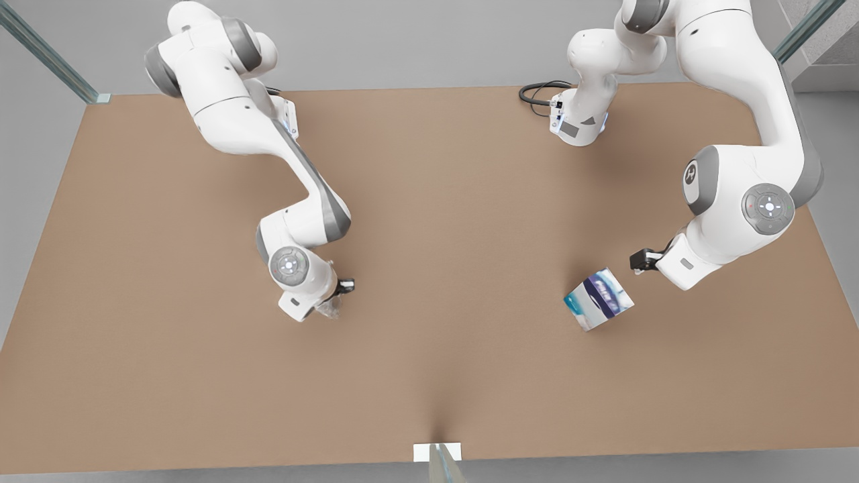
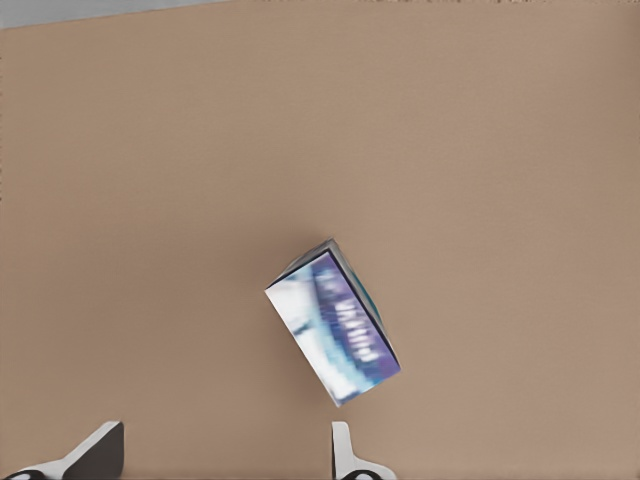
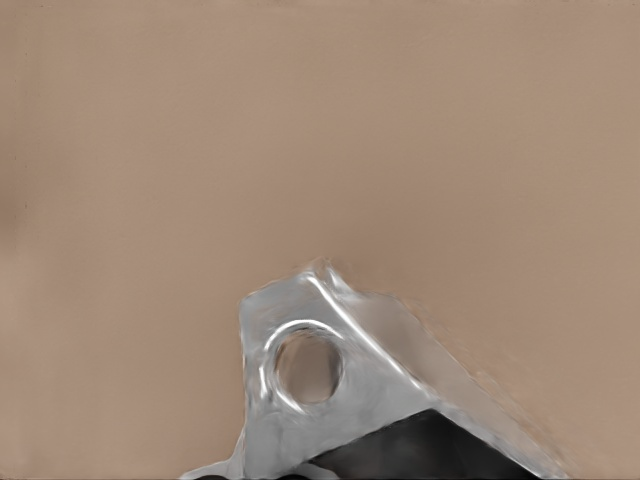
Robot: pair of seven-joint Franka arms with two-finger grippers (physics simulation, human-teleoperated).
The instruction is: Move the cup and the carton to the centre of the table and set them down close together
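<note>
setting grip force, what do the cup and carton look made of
Cup: looks like clear glass or hard plastic, glossy; the table shows through it and its rim glints. Carton: looks like printed paperboard, smooth and fairly matte, with flat faces, crisp edges and blue print on white.

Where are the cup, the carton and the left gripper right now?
cup (image 1: 330,308): front view, on its glassy side wall.
carton (image 1: 599,299): front view, on its navy-banded top face.
left gripper (image 1: 641,260): front view, between its dark fingers, beside the carton.
</note>
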